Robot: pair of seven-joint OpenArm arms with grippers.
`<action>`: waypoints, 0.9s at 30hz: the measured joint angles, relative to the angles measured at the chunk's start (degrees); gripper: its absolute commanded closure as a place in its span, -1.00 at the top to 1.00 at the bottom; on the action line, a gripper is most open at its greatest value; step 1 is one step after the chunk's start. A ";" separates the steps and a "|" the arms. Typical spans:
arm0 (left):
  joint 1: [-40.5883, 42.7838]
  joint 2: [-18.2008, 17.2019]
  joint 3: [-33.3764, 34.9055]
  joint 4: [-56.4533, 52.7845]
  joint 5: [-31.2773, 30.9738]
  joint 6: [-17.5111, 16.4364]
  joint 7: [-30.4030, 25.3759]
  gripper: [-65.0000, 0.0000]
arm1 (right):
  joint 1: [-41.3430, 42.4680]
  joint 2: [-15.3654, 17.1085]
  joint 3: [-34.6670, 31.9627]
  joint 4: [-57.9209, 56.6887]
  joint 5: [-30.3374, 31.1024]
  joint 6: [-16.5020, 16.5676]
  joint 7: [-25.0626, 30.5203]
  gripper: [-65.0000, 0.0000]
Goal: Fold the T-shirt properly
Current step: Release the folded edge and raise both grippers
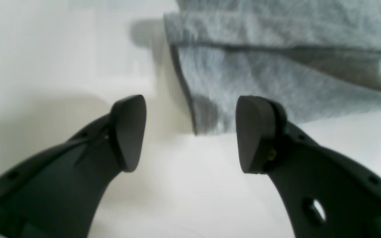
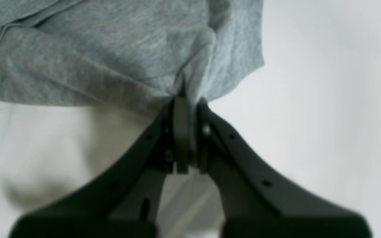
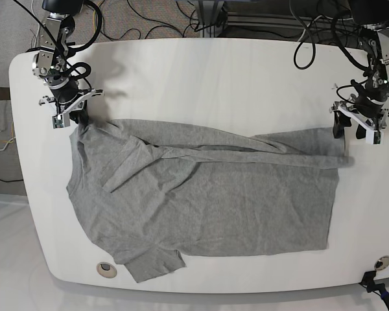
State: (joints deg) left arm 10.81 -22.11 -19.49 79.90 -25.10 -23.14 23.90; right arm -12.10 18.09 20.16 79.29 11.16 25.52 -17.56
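In the left wrist view, the left gripper (image 1: 190,134) had its fingers (image 1: 129,132) spread wide apart with nothing between them. They hung over the white surface (image 1: 61,66), just short of a corner of the grey T-shirt (image 1: 276,79), whose dark hemmed edge ran down between the two pads without touching either. A folded layer of the cloth lay across the top of that corner.

In the right wrist view, the right gripper (image 2: 185,102) had its fingers (image 2: 180,132) pressed together on a bunched pinch of the T-shirt (image 2: 94,59). The cloth gathered into creases at the tips and spread out above them, with the surface (image 2: 326,99) pale and blurred behind.

In the base view, the T-shirt (image 3: 207,201) lay spread over most of the surface (image 3: 214,78), wrinkled, with its upper edge folded down into a narrow band running across. One sleeve lay near the front edge. The right gripper (image 3: 70,116) sat at the cloth's far left corner, and the left gripper (image 3: 358,129) stood at the far right corner, just beside the cloth.
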 measured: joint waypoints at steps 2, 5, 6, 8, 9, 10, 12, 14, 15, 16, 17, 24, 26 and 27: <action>-1.68 0.63 0.72 -2.16 0.22 0.04 0.20 0.21 | 0.00 0.00 0.00 0.00 0.00 0.00 0.00 -1.00; -2.93 1.79 1.22 -5.81 -0.22 -0.09 -0.17 0.21 | -0.04 0.00 0.00 0.04 0.02 -0.15 -0.02 -1.00; -3.04 1.77 1.22 -6.75 -0.48 -0.48 -1.01 0.21 | -0.02 0.00 0.02 0.07 0.02 -0.04 -0.02 -1.00; -3.58 1.60 1.16 -7.74 -0.61 -0.46 -1.90 0.20 | 0.00 0.00 0.00 0.04 0.02 -0.02 0.00 -1.00; -4.02 1.60 1.64 -8.13 -0.61 -0.42 -2.01 0.20 | 0.00 0.00 0.00 0.04 -0.02 -0.09 -0.02 -1.00; -4.17 1.81 1.99 -8.24 -0.48 0.22 -2.21 0.20 | -0.02 0.00 0.00 0.04 -0.02 -0.15 -0.02 -1.00; -4.33 2.29 2.47 -8.22 -0.44 -0.07 -2.54 0.12 | -0.04 0.02 0.02 0.04 0.00 -0.11 -0.02 -1.00; -4.17 2.54 2.51 -8.22 -0.61 -0.07 -2.54 -0.17 | -0.02 0.02 0.02 0.04 -0.02 -0.04 -0.02 -1.00; -4.13 2.47 2.51 -8.24 -0.59 -0.07 -2.60 -0.36 | 0.00 0.00 0.00 0.07 0.00 -0.09 -0.02 -1.00; -4.15 2.38 2.51 -8.24 -0.74 -0.04 -2.51 -0.56 | -0.02 0.00 0.00 0.07 -0.02 -0.15 -0.02 -1.00; -4.17 2.38 2.51 -8.24 -0.57 -0.02 -2.38 -0.74 | -0.02 0.00 0.02 0.07 -0.02 -0.15 -0.02 -1.00; -4.15 2.51 2.51 -8.41 -0.63 -0.04 -2.12 -1.00 | -0.02 0.00 0.00 0.11 -0.02 -0.15 -0.02 -1.00; -4.15 2.51 2.51 -8.41 -0.63 -0.04 -2.12 -1.00 | -0.02 0.00 0.00 0.11 -0.02 -0.13 -0.02 -1.00; -4.15 2.51 2.51 -8.41 -0.63 -0.04 -2.12 -1.00 | -0.02 0.00 0.00 0.11 -0.02 -0.15 -0.02 -1.00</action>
State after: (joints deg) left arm 6.66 -19.59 -16.97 71.48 -25.74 -23.18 21.78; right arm -12.12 18.09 20.16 79.40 11.14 25.36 -17.58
